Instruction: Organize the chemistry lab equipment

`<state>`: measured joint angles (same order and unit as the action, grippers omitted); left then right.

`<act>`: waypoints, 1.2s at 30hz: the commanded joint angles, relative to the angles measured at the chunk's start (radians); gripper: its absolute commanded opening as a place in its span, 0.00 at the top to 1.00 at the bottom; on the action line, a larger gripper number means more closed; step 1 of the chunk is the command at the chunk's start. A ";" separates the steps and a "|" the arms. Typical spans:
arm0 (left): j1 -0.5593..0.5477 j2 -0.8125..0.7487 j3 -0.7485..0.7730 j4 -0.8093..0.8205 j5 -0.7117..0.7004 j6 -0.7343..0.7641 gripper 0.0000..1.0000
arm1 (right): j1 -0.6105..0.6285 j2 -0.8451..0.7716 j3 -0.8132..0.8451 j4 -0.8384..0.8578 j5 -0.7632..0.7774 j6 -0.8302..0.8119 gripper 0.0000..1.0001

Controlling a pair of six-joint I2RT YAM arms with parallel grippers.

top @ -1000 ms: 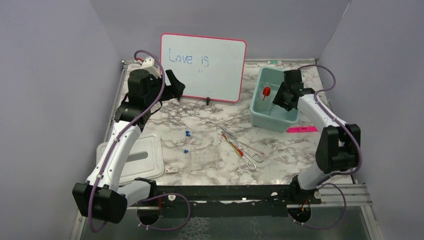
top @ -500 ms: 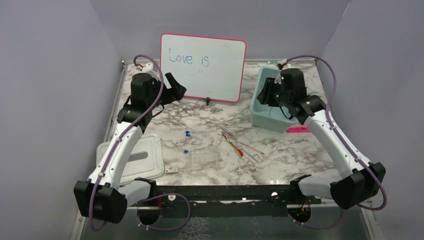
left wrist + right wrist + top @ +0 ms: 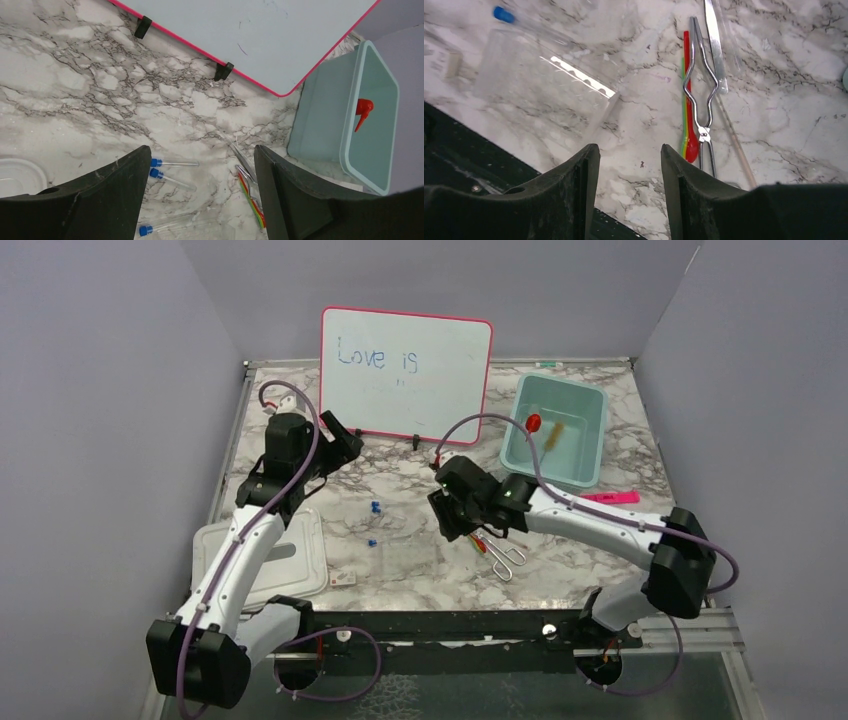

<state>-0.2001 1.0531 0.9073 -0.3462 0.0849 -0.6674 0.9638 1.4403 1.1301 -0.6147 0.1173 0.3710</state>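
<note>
Reading the overhead view as a clock face, the teal bin (image 3: pixel 590 435) sits at 2 o'clock on the marble bench (image 3: pixel 420 475). Inside it lie the clear squeeze bottle with red nozzle (image 3: pixel 533 422) and a brown-handled tool (image 3: pixel 553 436). The pink-framed whiteboard (image 3: pixel 405 375) stands at 12.

The right pincer (image 3: pixel 452 512) hangs low near the middle of the bench. Its jaws stand moderately apart with nothing between them. Just at its 4 o'clock lie the metal tongs (image 3: pixel 700 95), touching a red tool (image 3: pixel 689 137). The clear rack (image 3: pixel 539 70) lies at its 8 o'clock.

The left pincer (image 3: pixel 342 440) hovers at 10 o'clock by the whiteboard's lower corner, its jaws wide and empty. The blue-capped tubes (image 3: pixel 172 163) lie loose on the bench at 8 o'clock of centre, apart from both pincers. A pink marker (image 3: pixel 608 497) lies at 3.
</note>
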 commanded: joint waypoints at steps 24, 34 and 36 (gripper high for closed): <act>0.004 -0.063 -0.019 -0.051 -0.052 -0.017 0.23 | -0.088 0.288 -0.026 0.066 0.126 -0.125 0.47; 0.003 -0.020 -0.005 -0.030 -0.054 -0.015 0.22 | -0.127 0.257 -0.086 0.066 0.010 -0.197 0.67; 0.004 -0.014 -0.004 -0.026 -0.053 -0.017 0.22 | -0.127 0.253 -0.097 0.066 0.008 -0.201 0.73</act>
<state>-0.2001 1.0298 0.8715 -0.3981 0.0536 -0.6880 0.8387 1.7218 1.0630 -0.5522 0.1669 0.2035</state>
